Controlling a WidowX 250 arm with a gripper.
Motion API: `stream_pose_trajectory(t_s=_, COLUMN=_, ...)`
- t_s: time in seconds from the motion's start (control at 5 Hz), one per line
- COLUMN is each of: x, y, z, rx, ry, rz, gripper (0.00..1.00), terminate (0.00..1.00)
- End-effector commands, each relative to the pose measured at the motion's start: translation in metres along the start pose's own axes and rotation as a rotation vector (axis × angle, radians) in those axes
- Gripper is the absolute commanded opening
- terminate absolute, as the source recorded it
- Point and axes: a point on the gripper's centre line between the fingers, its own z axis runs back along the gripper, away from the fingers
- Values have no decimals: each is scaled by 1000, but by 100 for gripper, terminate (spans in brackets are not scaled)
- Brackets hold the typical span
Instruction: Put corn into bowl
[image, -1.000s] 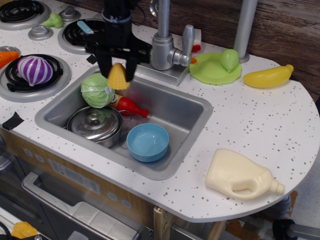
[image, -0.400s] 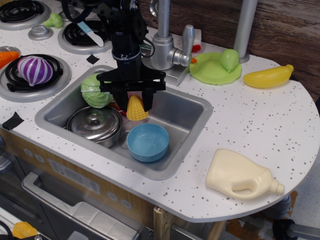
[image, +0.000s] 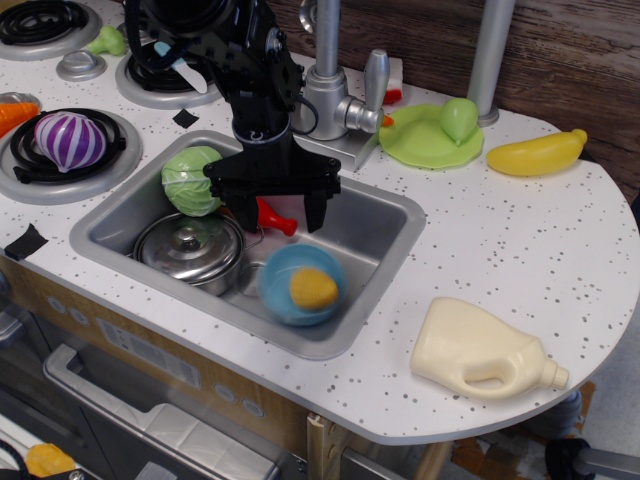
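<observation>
The yellow corn (image: 313, 288) lies inside the light blue bowl (image: 280, 292), which sits in the steel sink (image: 375, 240) at its front. The bowl looks blurred. My gripper (image: 279, 212) hangs just above and behind the bowl with its two black fingers spread wide. It is open and holds nothing. The arm rises from it toward the back left.
In the sink are a lidded steel pot (image: 190, 247), a green cabbage (image: 191, 181) and a red item (image: 275, 217). A faucet (image: 330, 95) stands behind. On the counter are a lime-green plate (image: 425, 140), a yellow banana-like toy (image: 535, 153) and a cream jug (image: 480, 352).
My gripper moved right and down over the sink with the corn, then opened. The corn dropped into the bowl, which has shifted slightly.
</observation>
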Motion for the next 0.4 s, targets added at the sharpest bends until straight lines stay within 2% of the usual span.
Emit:
stream_pose_trajectory(t_s=0.0, x=12, y=-3, z=19, rx=-23, ry=-71, rz=-10, gripper=100, terminate=0)
stream_pose_trajectory(t_s=0.2, x=12, y=-3, z=19, rx=-23, ry=-71, rz=-10, gripper=100, terminate=100)
